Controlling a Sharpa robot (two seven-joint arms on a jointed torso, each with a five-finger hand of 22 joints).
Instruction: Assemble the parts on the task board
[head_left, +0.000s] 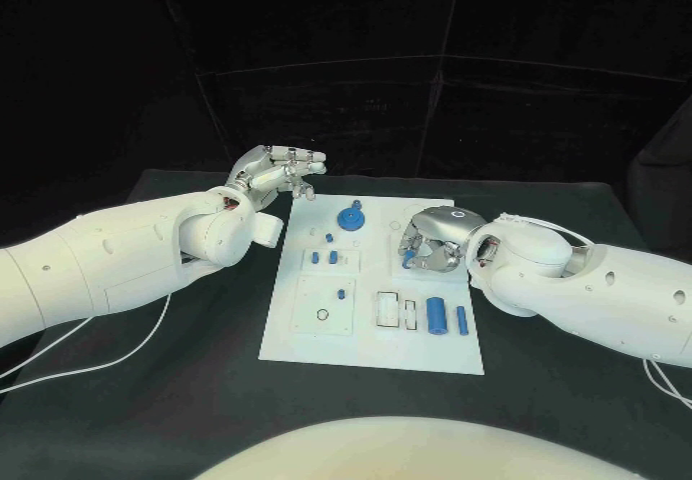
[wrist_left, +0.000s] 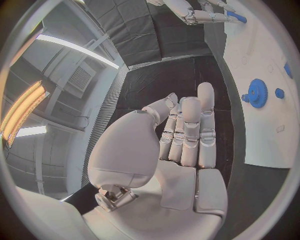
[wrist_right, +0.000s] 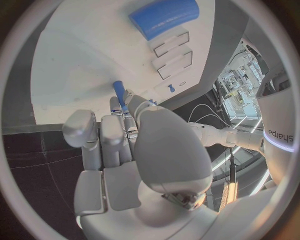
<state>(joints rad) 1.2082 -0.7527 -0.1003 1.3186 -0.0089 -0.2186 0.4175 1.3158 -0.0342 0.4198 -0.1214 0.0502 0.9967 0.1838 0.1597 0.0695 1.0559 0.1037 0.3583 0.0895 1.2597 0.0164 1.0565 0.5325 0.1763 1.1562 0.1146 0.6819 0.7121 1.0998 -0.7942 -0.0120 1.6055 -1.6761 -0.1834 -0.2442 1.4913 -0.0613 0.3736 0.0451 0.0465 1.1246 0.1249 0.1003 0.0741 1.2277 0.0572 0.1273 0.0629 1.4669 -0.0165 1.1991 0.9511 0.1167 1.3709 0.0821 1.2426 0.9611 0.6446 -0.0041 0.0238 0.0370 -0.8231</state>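
The white task board (head_left: 361, 345) lies mid-table. A blue gear (head_left: 352, 216) stands near its far edge, with small blue pegs (head_left: 330, 257) just nearer. A thick blue cylinder (head_left: 436, 313) and a slimmer blue bar (head_left: 462, 319) lie at its near right. My right hand (head_left: 433, 242) hovers over the board's right upper part and pinches a thin blue pin (wrist_right: 119, 92) between thumb and fingers, pointing at the board (wrist_right: 81, 65). My left hand (head_left: 274, 172) is raised off the board's far left corner, fingers straight and holding nothing (wrist_left: 187, 135); the gear (wrist_left: 257, 92) lies to its right.
A small black ring (head_left: 322, 316) lies in a recess at the board's near left. White slots (head_left: 389, 308) sit beside the cylinder. Thin white cables trail over the black table (head_left: 173, 400) at the left (head_left: 87, 350) and right (head_left: 666, 382).
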